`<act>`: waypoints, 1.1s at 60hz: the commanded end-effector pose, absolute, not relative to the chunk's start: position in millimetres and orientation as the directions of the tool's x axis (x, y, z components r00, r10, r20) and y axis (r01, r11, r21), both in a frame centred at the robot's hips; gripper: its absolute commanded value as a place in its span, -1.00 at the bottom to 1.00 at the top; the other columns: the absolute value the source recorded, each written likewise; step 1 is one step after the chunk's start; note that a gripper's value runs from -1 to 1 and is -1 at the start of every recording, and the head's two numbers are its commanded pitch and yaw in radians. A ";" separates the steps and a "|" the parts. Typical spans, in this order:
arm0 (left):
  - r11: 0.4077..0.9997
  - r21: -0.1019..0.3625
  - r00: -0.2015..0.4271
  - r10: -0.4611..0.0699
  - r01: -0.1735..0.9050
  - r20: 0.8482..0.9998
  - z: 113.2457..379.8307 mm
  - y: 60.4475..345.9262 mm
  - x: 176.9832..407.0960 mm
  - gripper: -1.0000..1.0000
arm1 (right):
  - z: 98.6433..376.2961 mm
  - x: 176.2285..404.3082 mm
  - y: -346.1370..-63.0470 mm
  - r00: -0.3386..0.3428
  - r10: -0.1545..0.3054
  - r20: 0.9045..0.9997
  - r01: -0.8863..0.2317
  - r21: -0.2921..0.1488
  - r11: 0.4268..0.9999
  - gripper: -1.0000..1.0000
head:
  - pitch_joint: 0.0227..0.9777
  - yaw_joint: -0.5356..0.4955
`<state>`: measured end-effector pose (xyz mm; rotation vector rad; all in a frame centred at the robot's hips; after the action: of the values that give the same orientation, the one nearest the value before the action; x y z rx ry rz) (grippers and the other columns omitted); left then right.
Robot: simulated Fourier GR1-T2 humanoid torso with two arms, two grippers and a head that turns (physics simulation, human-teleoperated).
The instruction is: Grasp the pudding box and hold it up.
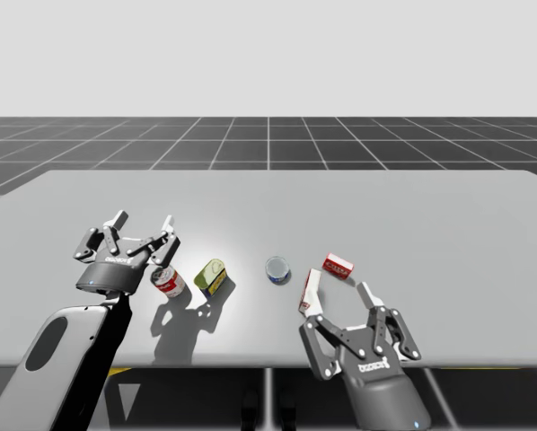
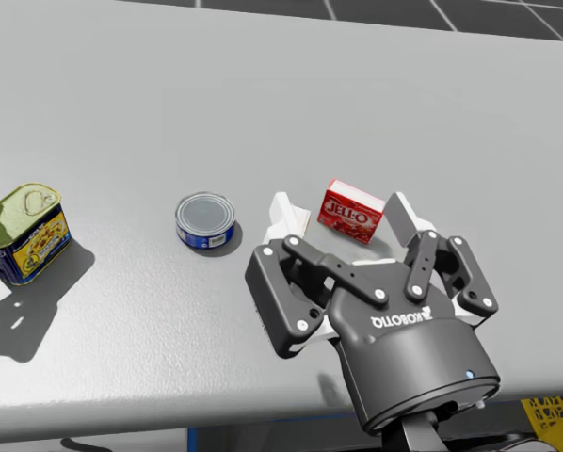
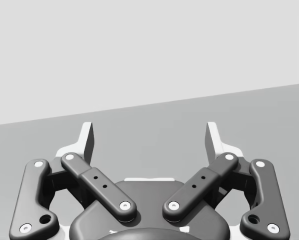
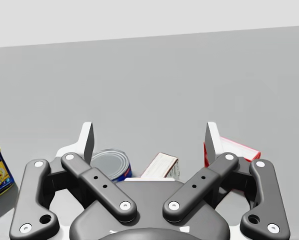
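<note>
Light is bright and even, coming from above and the far left. The table (image 1: 412, 206) has a paler patch mid-front in the high view. The left gripper (image 1: 145, 221) throws a hard dark shadow toward the near edge. The tin (image 2: 23, 231) and blue can (image 2: 205, 219) cast short shadows to the right.

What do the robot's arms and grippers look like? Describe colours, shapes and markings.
The left gripper and right gripper are dark grey, with jointed link bars, silver pivot pins and white-backed fingers. White lettering marks each base. The left arm is black with a white oval panel; the right wrist carries a blue light.
</note>
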<state>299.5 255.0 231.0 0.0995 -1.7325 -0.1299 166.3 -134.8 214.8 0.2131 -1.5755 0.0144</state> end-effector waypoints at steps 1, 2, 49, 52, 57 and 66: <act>0.989 0.145 -0.164 -0.142 0.005 0.976 230.6 254.8 299.7 -1.00 | 194.1 150.5 -120.9 0.076 -0.158 0.985 -0.159 0.168 0.973 -1.00 | 0.77 -0.32; 0.989 0.145 -0.165 -0.143 0.005 0.976 230.6 254.8 299.7 -1.00 | 193.1 149.8 -120.0 0.081 -0.159 0.984 -0.156 0.170 0.973 -1.00 | 0.77 -0.32; 0.989 0.148 -0.166 -0.146 -0.001 0.975 230.3 254.5 299.6 -1.00 | 131.7 197.1 -90.7 0.264 -0.049 0.963 0.061 0.034 0.998 -1.00 | 0.77 -0.31; 0.989 0.147 -0.166 -0.145 0.000 0.975 230.3 254.4 299.7 -1.00 | 129.7 200.7 -90.6 0.271 -0.046 0.962 0.068 0.029 0.997 -1.00 | 0.77 -0.31; 0.989 0.148 -0.165 -0.146 0.001 0.975 230.2 254.3 299.7 -1.00 | 127.4 206.6 -90.7 0.276 -0.041 0.960 0.080 0.020 0.997 -1.00 | 0.77 -0.31; 0.989 0.149 -0.162 -0.147 0.003 0.976 229.9 253.7 299.6 -1.00 | 125.7 212.2 -91.5 0.286 -0.037 0.958 0.092 0.011 0.996 -1.00 | 0.76 -0.31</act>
<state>299.6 254.1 230.2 0.1084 -1.7321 -0.1301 205.0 -90.1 130.4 -0.0273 -1.2899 -0.0816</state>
